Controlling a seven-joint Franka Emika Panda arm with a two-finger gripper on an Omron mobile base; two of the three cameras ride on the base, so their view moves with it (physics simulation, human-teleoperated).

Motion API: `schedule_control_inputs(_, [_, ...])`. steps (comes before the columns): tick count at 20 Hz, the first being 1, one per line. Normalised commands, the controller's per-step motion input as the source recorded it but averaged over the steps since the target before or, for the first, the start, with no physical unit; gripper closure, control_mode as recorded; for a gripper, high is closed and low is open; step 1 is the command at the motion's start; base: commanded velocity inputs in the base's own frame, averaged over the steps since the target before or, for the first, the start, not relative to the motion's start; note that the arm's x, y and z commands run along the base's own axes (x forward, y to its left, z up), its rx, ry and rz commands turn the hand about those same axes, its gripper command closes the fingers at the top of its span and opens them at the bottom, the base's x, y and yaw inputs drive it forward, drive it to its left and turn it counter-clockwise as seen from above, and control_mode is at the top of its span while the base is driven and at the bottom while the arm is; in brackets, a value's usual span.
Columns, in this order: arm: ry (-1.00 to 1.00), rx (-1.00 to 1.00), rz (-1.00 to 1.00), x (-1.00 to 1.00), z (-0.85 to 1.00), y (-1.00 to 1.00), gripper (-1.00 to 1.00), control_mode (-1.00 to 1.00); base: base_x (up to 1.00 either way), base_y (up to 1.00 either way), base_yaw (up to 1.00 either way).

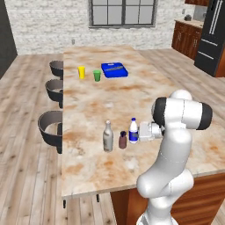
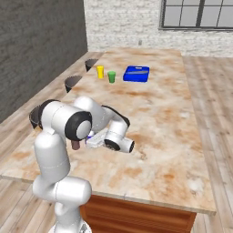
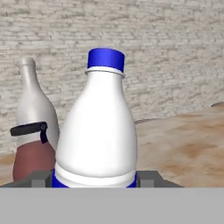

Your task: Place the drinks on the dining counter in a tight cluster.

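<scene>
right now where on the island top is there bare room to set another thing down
Widest bare stretch: the marbled top between the green cup and the bottles. Also the near right part beyond the arm. Crowded: the near edge, where grey glass bottle, brown bottle and blue-capped white bottle stand together with the claw at the last.

- The white arm [image 2: 68, 136] bends low over the dining counter [image 2: 173, 136], its hand pointing toward the counter's stool side.
- The gripper [image 2: 89, 140] shows just right of the arm's dark elbow joint; its jaws are around a blue-capped white bottle.
- A short dark-brown bottle [image 2: 75, 144] peeks out just below that joint, close beside the hand.
- Well beyond the hand, a yellow cup [image 2: 100, 72] and a green cup [image 2: 111, 76] stand side by side.
- A blue tray [image 2: 136, 73] lies near the green cup, on the side away from the yellow one.
- Dark stools [image 2: 73, 83] line the counter edge that the hand faces.
</scene>
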Motion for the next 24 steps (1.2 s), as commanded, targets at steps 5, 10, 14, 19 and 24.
schedule_control_inputs(5, [-0.17, 0.00, 0.05, 0.00, 0.00, 0.00, 1.00, -1.00, 0.00, 0.00, 0.00])
schedule_control_inputs(10, [-0.11, -0.02, 0.04, -0.03, 0.00, 0.00, 1.00, -1.00, 0.00, 0.00, 0.00])
schedule_control_inputs(14, [-0.07, -0.04, 0.04, -0.25, 0.00, -0.08, 1.00, -1.00, 0.00, 0.00, 0.00])
schedule_control_inputs(19, [-0.04, 0.00, 0.05, -0.16, 0.00, -0.05, 1.00, -1.00, 0.00, 0.00, 0.00])
schedule_control_inputs(24, [0.00, 0.00, 0.01, -0.12, -0.05, 0.00, 1.00, -1.00, 0.00, 0.00, 0.00])
